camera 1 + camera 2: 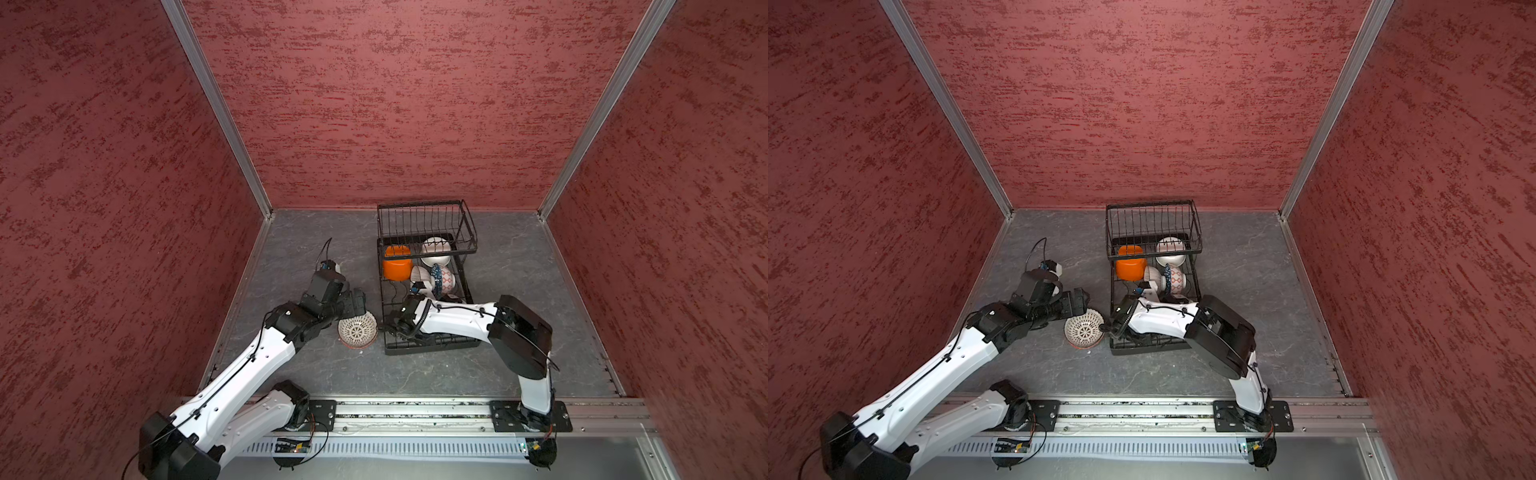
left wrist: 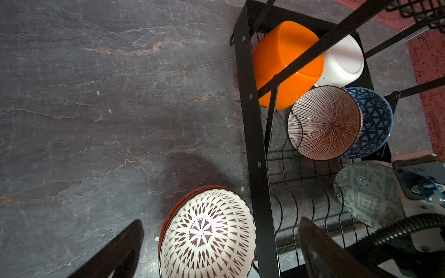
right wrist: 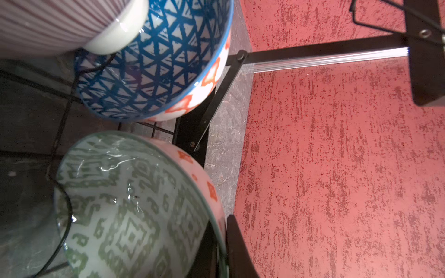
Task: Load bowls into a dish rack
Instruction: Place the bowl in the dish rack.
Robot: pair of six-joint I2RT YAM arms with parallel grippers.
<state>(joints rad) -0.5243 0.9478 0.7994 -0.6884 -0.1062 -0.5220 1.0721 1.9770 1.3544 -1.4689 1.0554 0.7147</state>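
Low inside the dish rack (image 2: 255, 144), the right gripper (image 3: 222, 237) is pinching the wall of a green-patterned bowl (image 3: 125, 204), one dark finger (image 3: 237, 248) lying against its red-dotted outside. That bowl is standing on edge among the curved slot wires (image 2: 296, 209), about midway along the rack. Just beyond it, toward the desk's far edge, a blue-triangle bowl (image 3: 154, 72) and a red-striped bowl (image 3: 48, 24) are leaning together on edge, the striped one's foot tucking into the blue one's opening. Farther on, an orange bowl (image 1: 397, 268) and a plain white bowl (image 1: 436, 259) are sitting partly under the raised basket (image 1: 424, 224) at the rack's far end. The left gripper (image 2: 221, 221) is hovering with its jaws spread wide, gripping nothing, above a red-and-white patterned bowl (image 2: 207, 235). This bowl is sitting upright on the gray marbled desk (image 1: 316, 374), just beside the rack's long side that is facing the desk's left edge, toward the rack's near end. The rack is running lengthwise from the desk's far edge toward its near edge, roughly midway between the side edges.
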